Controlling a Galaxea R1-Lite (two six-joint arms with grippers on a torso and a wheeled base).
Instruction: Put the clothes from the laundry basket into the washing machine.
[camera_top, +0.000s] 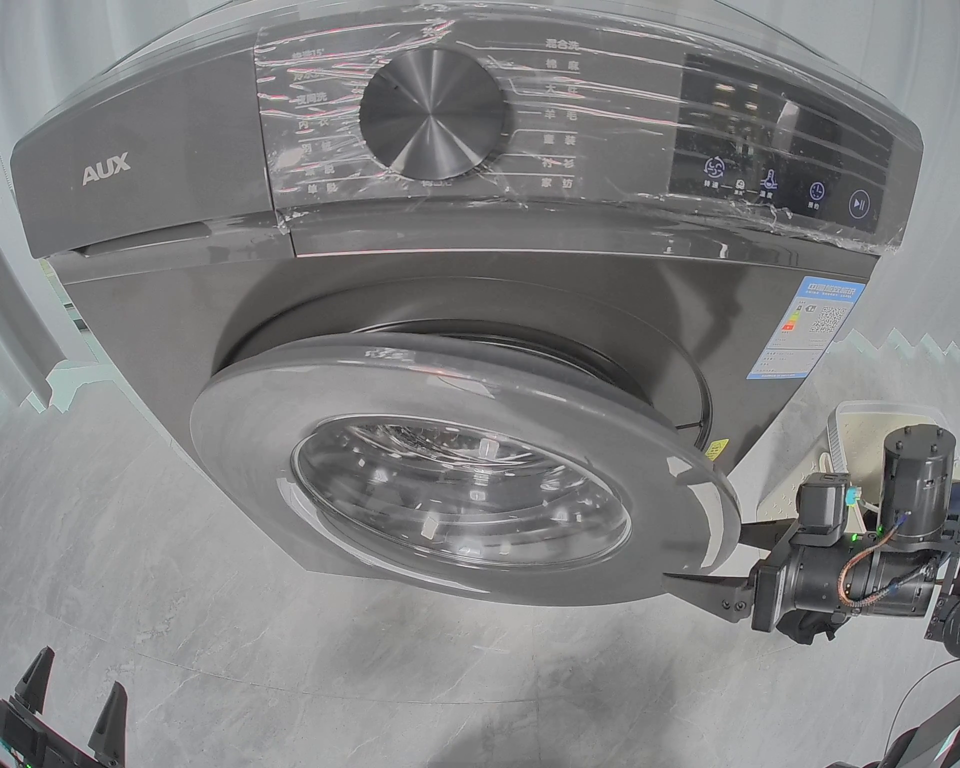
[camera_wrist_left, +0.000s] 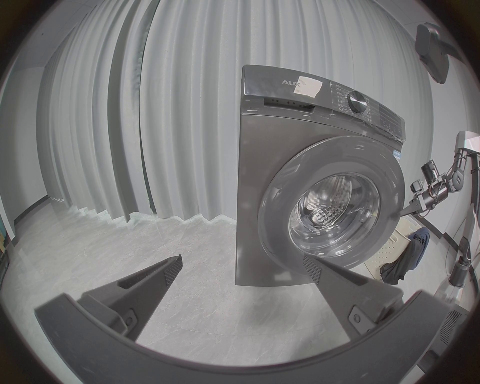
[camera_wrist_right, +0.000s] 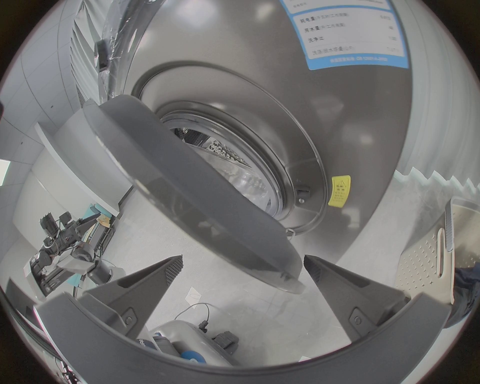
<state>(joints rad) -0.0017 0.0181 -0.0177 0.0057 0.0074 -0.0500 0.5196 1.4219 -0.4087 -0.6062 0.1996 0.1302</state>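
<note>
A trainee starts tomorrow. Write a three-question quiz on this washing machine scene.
1. True or false: the washing machine door is fully shut.
2. Which gripper straddles the door's edge? A left, B right.
3. Fill in: the dark garment hangs over the rim of the ____.
Key: 1 false, it stands ajar. 2 B, the right gripper, open. 3 laundry basket.

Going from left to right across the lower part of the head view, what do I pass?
Left hand → door → right hand → basket
</note>
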